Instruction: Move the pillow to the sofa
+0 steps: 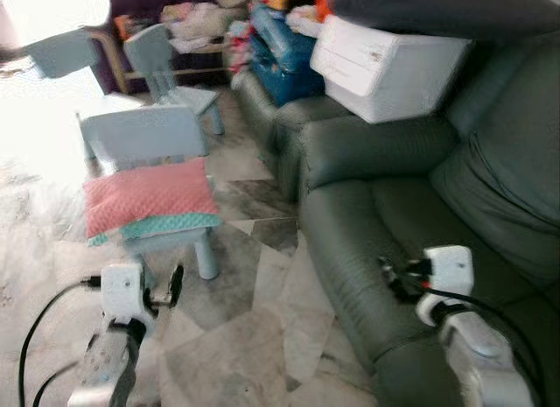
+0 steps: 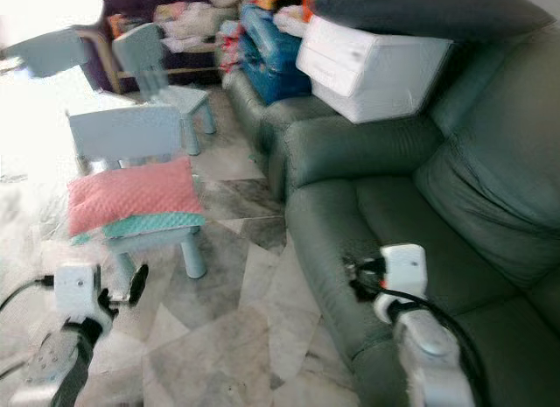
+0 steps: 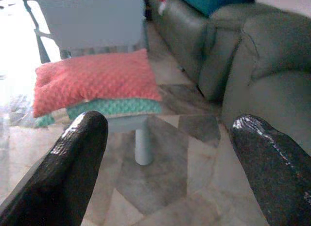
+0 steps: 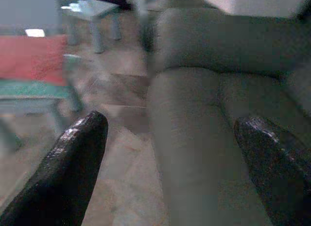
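Fingers spread wide and empty on the left gripper and right gripper, the approach seems underway: next, reaching the quilted pink pillow on the pale-blue plastic chair, beside the grey-green leather sofa.

- I stand in a lived-in home, in its sitting room.
- A large grey-green sofa with padded arms and soft back cushions runs along my right side.
- A white storage box sits on the sofa's far end, and behind it lie blue bags and a heap of bright clothes.
- Small pale-blue children's chairs stand on the marble-patterned tile floor.
- The nearest chair carries a pink pillow on a teal cushion.
- Strong daylight washes in from my left.
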`<state>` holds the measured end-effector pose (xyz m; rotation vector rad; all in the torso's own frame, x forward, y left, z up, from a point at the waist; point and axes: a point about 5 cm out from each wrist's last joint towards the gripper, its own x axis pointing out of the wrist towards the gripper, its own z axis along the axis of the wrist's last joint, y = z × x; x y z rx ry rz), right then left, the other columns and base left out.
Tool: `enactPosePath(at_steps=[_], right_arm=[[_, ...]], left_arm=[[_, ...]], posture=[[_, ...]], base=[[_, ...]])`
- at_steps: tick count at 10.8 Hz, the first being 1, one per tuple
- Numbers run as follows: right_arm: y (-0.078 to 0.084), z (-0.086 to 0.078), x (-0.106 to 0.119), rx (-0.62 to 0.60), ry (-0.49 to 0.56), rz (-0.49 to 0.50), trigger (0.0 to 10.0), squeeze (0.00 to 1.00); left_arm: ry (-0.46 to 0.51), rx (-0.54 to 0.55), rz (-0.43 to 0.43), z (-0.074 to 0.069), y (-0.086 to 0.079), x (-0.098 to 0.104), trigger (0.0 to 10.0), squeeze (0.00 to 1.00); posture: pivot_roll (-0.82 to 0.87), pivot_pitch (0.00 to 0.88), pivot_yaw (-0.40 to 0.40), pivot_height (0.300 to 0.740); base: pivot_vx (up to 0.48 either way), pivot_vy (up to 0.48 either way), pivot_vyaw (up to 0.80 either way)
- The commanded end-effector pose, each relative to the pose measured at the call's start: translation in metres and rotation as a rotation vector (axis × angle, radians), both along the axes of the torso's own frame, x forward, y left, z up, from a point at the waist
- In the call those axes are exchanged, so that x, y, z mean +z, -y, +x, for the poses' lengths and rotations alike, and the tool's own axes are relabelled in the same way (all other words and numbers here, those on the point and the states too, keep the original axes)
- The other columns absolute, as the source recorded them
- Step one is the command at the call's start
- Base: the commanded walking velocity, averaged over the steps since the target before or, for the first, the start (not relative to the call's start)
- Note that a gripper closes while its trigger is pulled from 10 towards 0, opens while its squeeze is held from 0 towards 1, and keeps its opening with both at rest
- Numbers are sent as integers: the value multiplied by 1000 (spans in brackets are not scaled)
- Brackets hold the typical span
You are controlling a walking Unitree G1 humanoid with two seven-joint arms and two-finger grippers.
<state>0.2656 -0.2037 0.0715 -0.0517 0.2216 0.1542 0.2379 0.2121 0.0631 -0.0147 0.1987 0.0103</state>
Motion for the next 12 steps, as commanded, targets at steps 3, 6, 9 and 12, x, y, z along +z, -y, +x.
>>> enactPosePath(at_steps=[3,6,9,12], right_arm=[[-7,9,14,31,43,-9,10000,0],[-9,16,17,32,53,10,10000,0],[-13,15,18,41,57,14,10000,0],[-12,13,17,36,56,16,10000,0]], left_arm=[[16,47,-17,5,-8,5,10000,0],[-4,48,-34,10,-4,2,10000,0],[-15,44,-36,10,-3,1,10000,0],[-21,43,-27,11,0,-1,10000,0]], posture=[[-117,0,-33,740],[-119,0,-31,740],[-121,0,-31,740],[-128,0,-31,740]], base=[[0,0,800],[0,160,0],[0,480,0],[0,480,0]])
